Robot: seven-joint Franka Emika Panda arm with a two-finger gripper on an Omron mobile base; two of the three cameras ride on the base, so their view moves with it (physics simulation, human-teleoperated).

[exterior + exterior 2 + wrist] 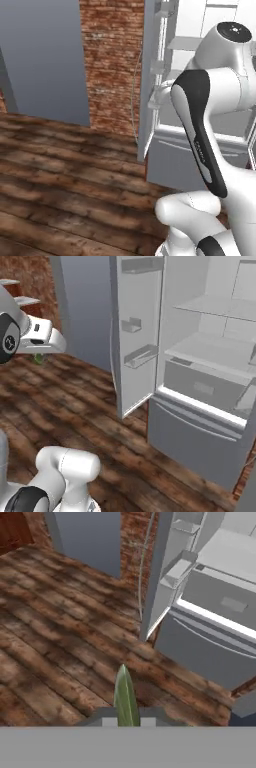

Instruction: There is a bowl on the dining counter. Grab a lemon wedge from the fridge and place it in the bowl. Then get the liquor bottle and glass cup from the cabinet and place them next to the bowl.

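Note:
My gripper (pixel 127 721) is shut on the lemon wedge (pixel 125 696), a thin green sliver that sticks up between the fingertips over the wooden floor. In the right base view the hand (pixel 42 336) hangs at the far left, well away from the fridge, and the green wedge (pixel 39 359) pokes out below it. The fridge (pixel 200 426) stands with its left door (pixel 137 331) swung open, showing white shelves (pixel 215 351) and the grey bottom drawer (pixel 210 652). From the left base camera, the fridge (pixel 195 160) sits behind my upper arm.
A dark plank floor (pixel 60 190) spreads to the left of the fridge. A red brick wall (pixel 112 60) and a grey panel (pixel 42 55) stand behind it. The open door (pixel 157 577) juts out into the floor space, with small bins on its inner side.

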